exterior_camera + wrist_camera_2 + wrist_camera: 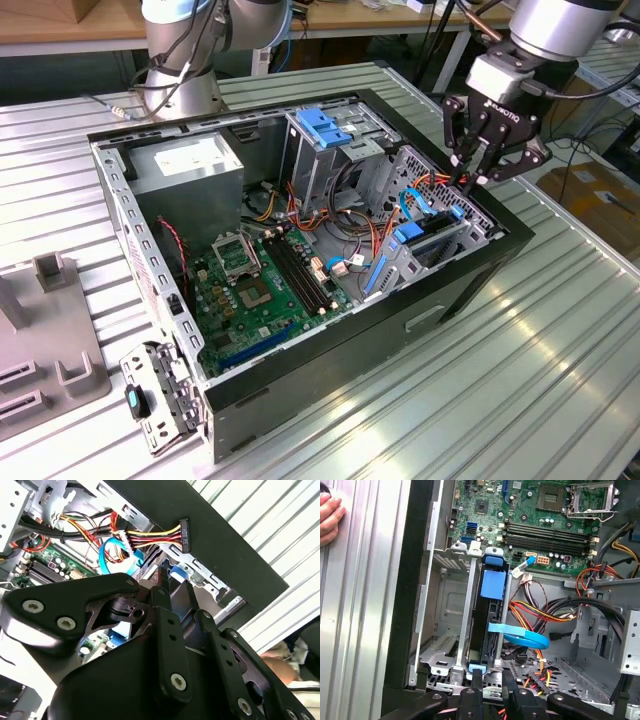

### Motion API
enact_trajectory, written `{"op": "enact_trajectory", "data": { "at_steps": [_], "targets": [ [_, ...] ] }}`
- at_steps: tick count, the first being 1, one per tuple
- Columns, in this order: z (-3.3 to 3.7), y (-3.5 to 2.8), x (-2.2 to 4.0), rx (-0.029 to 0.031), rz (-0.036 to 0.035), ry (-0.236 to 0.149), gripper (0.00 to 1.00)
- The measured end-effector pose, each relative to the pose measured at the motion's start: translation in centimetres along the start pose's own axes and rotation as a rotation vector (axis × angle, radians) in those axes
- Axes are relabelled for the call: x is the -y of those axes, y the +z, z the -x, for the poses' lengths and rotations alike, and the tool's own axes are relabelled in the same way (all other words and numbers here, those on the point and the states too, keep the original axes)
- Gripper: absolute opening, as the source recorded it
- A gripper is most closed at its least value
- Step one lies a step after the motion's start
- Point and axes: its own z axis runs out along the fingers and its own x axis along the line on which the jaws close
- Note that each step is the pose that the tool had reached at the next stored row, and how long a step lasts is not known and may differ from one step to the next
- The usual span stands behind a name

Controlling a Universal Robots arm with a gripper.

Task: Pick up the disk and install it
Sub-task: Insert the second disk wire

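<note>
Item count, open computer case on slatted table

One computer case lies open, holding one green circuit board with one processor socket and four memory slots. One grey power supply box sits in a corner. Two drive cages are counted: one with a blue latch on top, and one by the case wall carrying one disk on blue rails. One flat blue cable shows. One arm carries one gripper. One person's hand rests on the table. One grey fixture stands on the table.
</note>
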Motion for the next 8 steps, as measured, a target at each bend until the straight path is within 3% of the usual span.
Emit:
{"op": "enact_trajectory", "data": {
  "at_steps": [8],
  "targets": [
    [-0.02,0.01,0.13,0.0046,-0.0066,-0.146,0.3]
  ]
}}
